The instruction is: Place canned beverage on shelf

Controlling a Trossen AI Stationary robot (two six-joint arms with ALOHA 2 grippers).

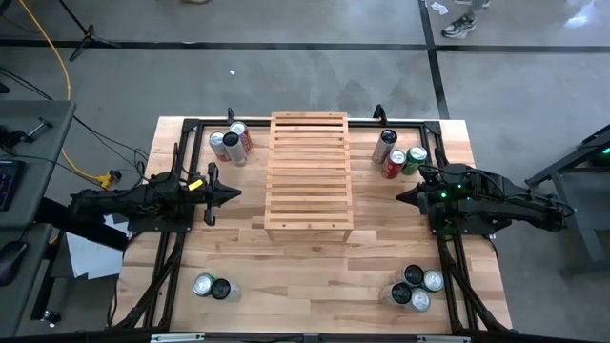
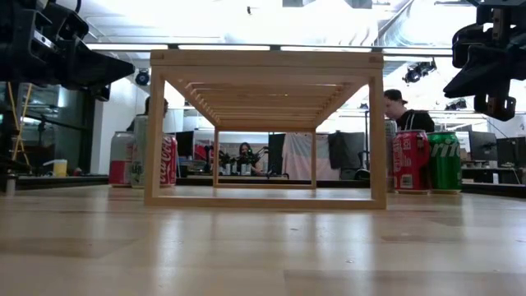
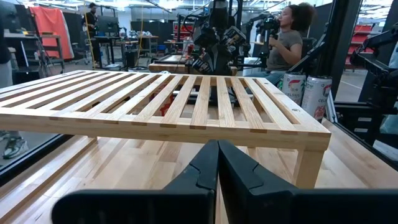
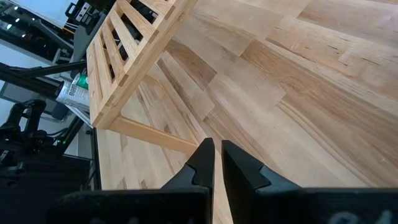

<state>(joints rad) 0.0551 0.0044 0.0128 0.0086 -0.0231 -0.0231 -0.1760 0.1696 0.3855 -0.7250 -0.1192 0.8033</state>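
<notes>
While both arms hang above the counter (image 1: 315,262), the shelf (image 1: 309,174) stands between them, its slatted top bare. The left claw (image 1: 229,194) is clenched with its fingers pressed together, holding nothing, and points at the shelf from just beside its edge. The right claw (image 1: 405,197) is on the opposite side, its fingers nearly together with a thin gap and nothing in them. Three cans (image 1: 230,143) stand beyond the left claw near the counter's far edge, and three more (image 1: 398,155) stand close to the right claw, among them a green can (image 2: 445,162) and a red one (image 2: 410,161). Further cans (image 1: 213,286) sit at the near edge behind the left claw, others (image 1: 416,287) behind the right.
</notes>
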